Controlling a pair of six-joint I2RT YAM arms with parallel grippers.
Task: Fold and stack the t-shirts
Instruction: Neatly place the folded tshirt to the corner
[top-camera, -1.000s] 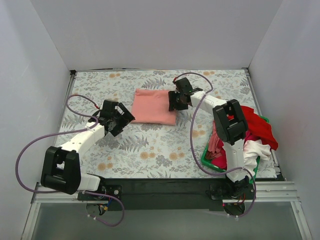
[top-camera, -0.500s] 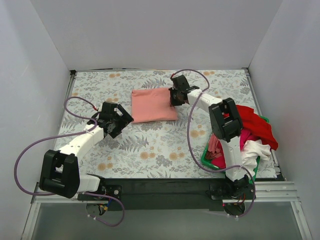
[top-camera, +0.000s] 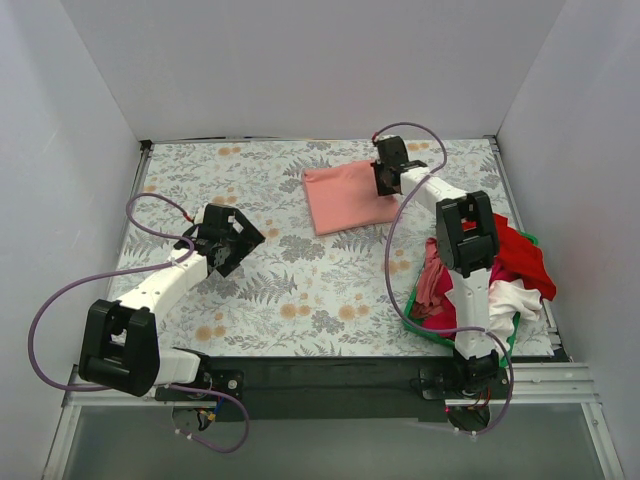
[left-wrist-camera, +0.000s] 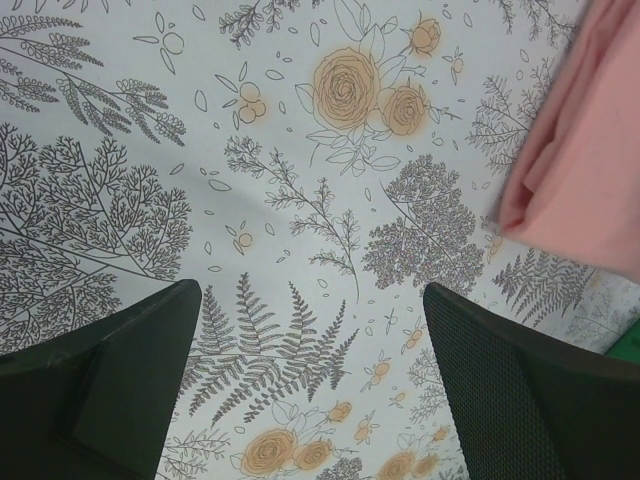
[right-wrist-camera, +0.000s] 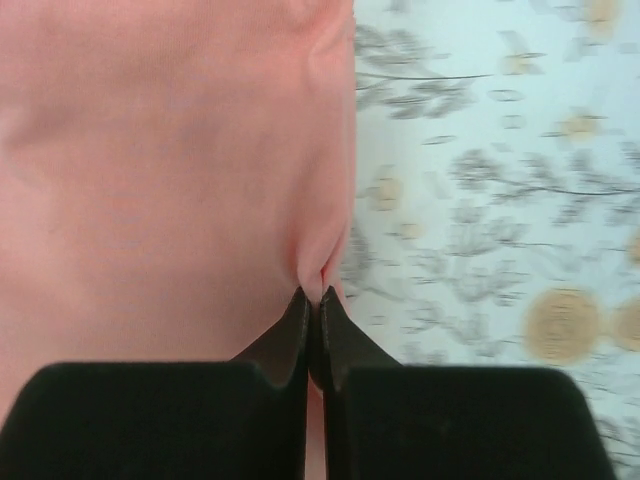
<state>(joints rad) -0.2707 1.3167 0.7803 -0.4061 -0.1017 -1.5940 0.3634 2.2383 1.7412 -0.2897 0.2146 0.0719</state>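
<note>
salmon-pink t-shirt (left-wrist-camera: 585, 150) blurred, cut off by right edge, left wrist view | green basket (top-camera: 412, 320) mostly hidden under heaped t-shirts (top-camera: 515, 250) | table (right-wrist-camera: 480, 200) print blurred, right wrist view

**Your two arms: white links, black joints**

Your left arm (top-camera: 165, 282) and right arm (top-camera: 472, 305) are built alike, with white tubular links between blocky black joint housings and black bases at the near edge. A thin purple cable (top-camera: 45, 302) runs along each. The left gripper (left-wrist-camera: 310, 295) has broad matte-black fingers (left-wrist-camera: 530, 400), one with a fine mesh texture. The right gripper (right-wrist-camera: 314, 296) has smooth black wedge-shaped fingers.
</note>
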